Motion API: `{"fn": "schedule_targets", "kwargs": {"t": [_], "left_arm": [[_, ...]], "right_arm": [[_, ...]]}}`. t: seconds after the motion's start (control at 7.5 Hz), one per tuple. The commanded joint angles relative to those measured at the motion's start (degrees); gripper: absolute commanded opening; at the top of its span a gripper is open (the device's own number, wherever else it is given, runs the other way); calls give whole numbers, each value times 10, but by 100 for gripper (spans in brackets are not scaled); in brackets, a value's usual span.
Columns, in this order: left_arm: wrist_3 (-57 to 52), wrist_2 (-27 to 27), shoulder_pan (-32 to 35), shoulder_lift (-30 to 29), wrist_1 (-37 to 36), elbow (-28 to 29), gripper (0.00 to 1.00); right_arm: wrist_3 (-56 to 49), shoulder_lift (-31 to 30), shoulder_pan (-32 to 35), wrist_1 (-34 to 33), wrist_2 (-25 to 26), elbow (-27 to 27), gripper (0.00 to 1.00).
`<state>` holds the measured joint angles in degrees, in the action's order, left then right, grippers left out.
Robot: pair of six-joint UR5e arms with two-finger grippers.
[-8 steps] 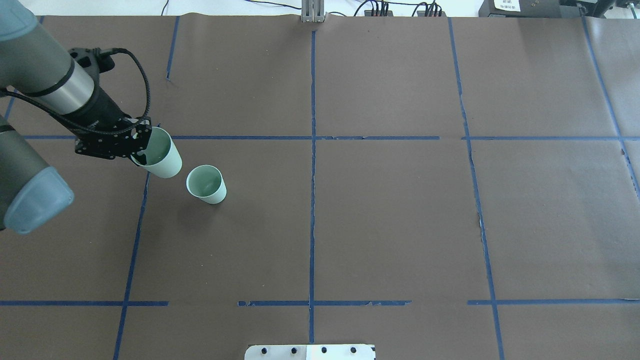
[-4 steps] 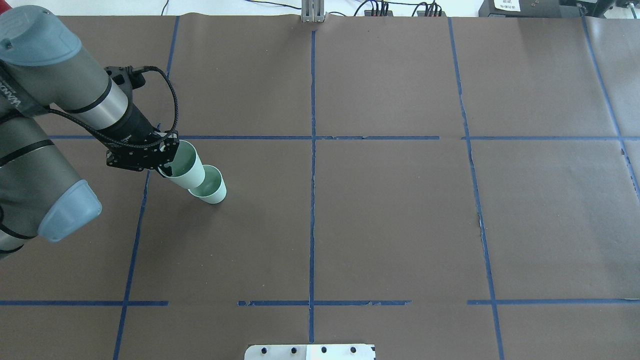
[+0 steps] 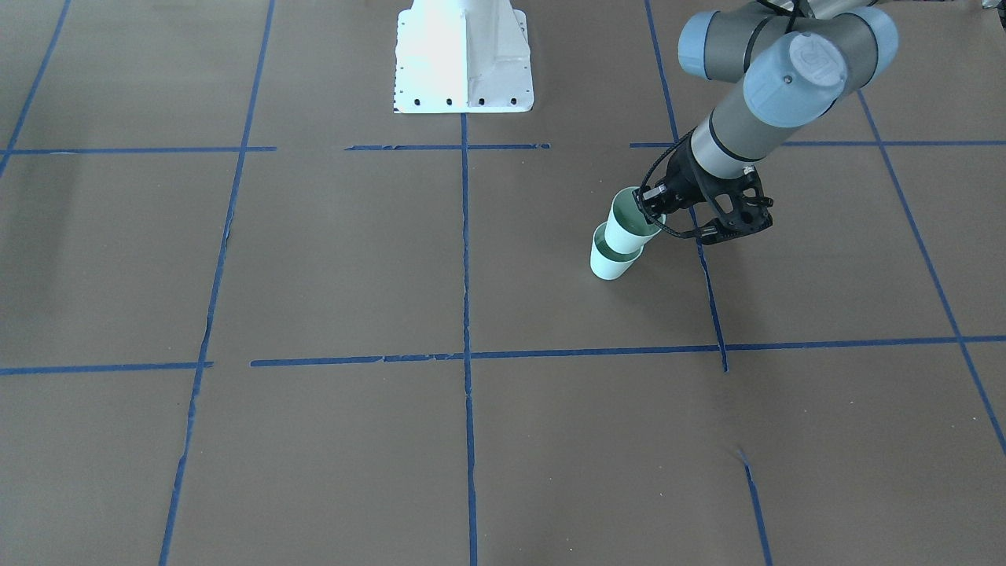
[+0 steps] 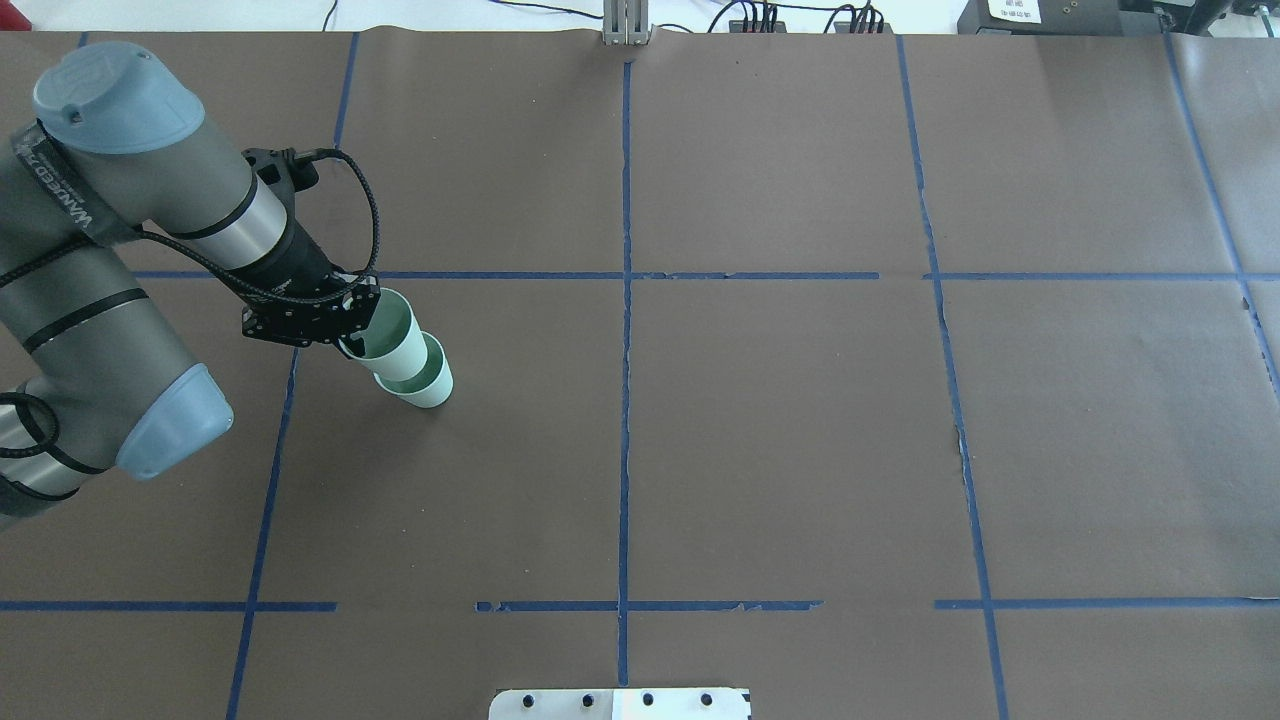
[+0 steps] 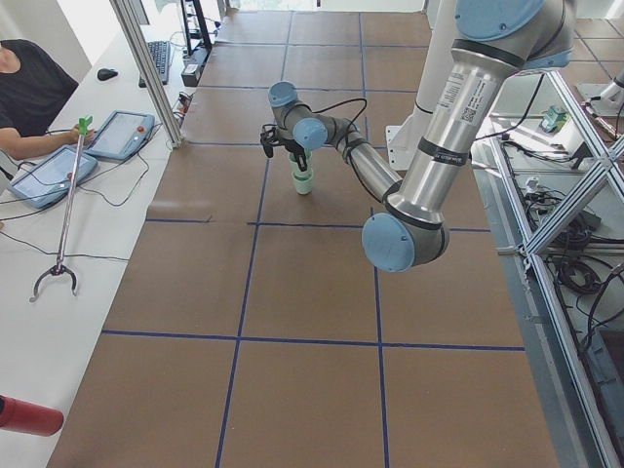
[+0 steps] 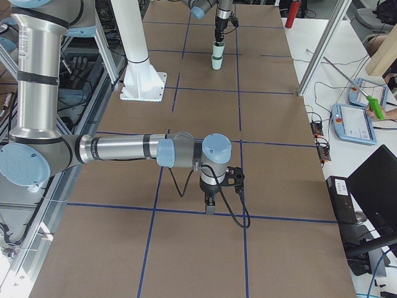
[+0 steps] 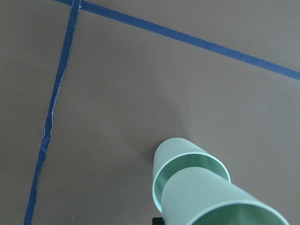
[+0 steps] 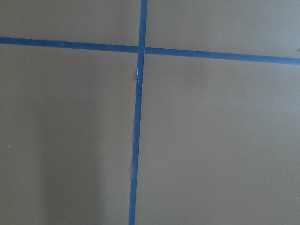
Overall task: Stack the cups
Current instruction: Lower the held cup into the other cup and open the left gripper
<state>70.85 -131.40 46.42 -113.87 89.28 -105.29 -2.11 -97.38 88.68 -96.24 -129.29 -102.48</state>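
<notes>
Two pale mint-green cups sit on the brown table's left part. One cup [image 4: 430, 386] stands upright on the table. My left gripper [image 4: 352, 328] is shut on the rim of the other cup [image 4: 395, 340], which is tilted with its base inside the standing cup's mouth. The front-facing view shows the held cup [image 3: 626, 225] above the standing cup [image 3: 609, 267]. In the left wrist view the held cup [image 7: 211, 199] enters the standing cup [image 7: 161, 161]. My right gripper [image 6: 211, 208] points down at the table far from the cups; I cannot tell whether it is open.
Blue tape lines [image 4: 625, 300] split the brown paper table into squares. The white robot base [image 3: 464, 55] stands at the table's near edge. Operators' tablets [image 5: 122, 132] and a grabber stick [image 5: 63, 214] lie on the side bench.
My left gripper has carried the held cup to the right and down. The cup was apart from the standing one and now has its base inside it.
</notes>
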Motion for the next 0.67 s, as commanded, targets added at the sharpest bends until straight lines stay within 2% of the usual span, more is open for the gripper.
{"fn": "schedule_targets", "kwargs": {"t": [0.0, 0.13, 0.27, 0.53], "left_arm": [[2, 1, -2, -3, 31, 21, 0], [3, 0, -2, -3, 31, 21, 0], [-4, 1, -2, -2, 32, 21, 99], [-4, 3, -1, 1, 32, 11, 100]], "right_arm": [[0, 0, 0, 1, 0, 0, 100], [1, 0, 0, 0, 0, 0, 100], [1, 0, 0, 0, 0, 0, 100], [0, 0, 0, 0, 0, 0, 100]]}}
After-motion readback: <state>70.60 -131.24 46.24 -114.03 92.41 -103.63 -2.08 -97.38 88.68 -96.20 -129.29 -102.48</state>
